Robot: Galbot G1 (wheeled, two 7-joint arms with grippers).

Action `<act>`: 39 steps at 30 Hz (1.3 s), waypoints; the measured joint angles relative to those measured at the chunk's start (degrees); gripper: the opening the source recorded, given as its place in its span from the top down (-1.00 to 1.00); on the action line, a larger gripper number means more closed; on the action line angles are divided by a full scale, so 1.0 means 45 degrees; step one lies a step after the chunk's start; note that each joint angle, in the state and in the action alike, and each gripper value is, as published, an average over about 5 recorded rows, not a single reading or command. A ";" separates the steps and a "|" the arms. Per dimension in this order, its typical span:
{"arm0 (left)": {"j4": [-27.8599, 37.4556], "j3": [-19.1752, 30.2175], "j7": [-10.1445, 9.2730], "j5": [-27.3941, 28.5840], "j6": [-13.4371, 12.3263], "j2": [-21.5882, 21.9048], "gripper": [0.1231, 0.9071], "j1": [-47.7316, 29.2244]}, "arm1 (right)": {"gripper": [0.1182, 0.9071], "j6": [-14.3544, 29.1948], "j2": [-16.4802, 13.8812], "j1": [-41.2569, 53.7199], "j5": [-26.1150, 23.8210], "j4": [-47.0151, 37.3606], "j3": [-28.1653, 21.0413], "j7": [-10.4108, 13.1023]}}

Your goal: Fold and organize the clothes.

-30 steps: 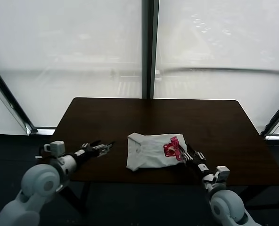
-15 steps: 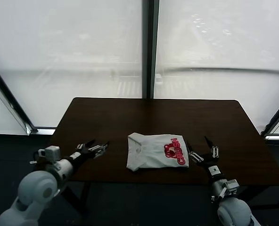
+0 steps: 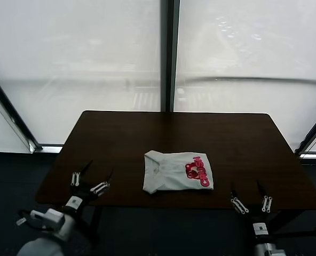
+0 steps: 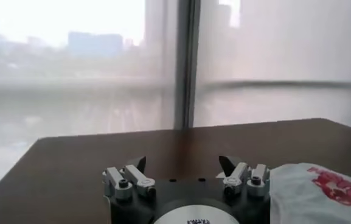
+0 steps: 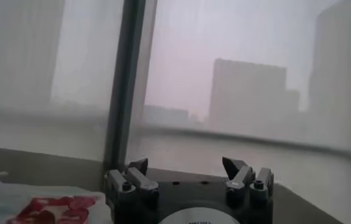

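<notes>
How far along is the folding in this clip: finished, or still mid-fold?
Done: the T-shirt lies on the table as a compact folded rectangle, red print facing up at its right end. In hand: nothing; the left gripper and right gripper are both open, empty and clear of the cloth at the near table edge. Left: apparently nothing, bar perhaps squaring the slightly uneven left corner.

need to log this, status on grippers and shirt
Left gripper open, empty, near table edge. Right gripper open, empty, near table edge. T-shirt folded on table, red print up. Nothing in the way.
</notes>
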 joint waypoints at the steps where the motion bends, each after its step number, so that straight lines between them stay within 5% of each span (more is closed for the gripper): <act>1: -0.0032 -0.0115 -0.0008 0.0240 -0.0349 -0.0020 -1.00 0.0397 | -1.00 0.0114 0.0018 -0.0354 -0.0120 0.0190 0.0011 0.0076; 6: -0.0055 -0.0741 -0.0162 0.0927 -0.1635 -0.0146 -1.00 0.2312 | -1.00 0.0425 0.0063 -0.1925 -0.0346 0.0884 0.0036 0.0287; 10: -0.0088 -0.1241 -0.0411 0.0962 -0.2099 -0.0198 -1.00 0.3560 | -1.00 0.0459 0.0043 -0.2781 -0.0237 0.1188 0.0096 0.0372; 39: -0.0194 -0.1870 -0.0705 -0.0288 -0.2085 -0.0181 -1.00 0.5137 | -1.00 0.0612 0.0227 -0.3533 0.0008 0.1203 0.0044 0.0327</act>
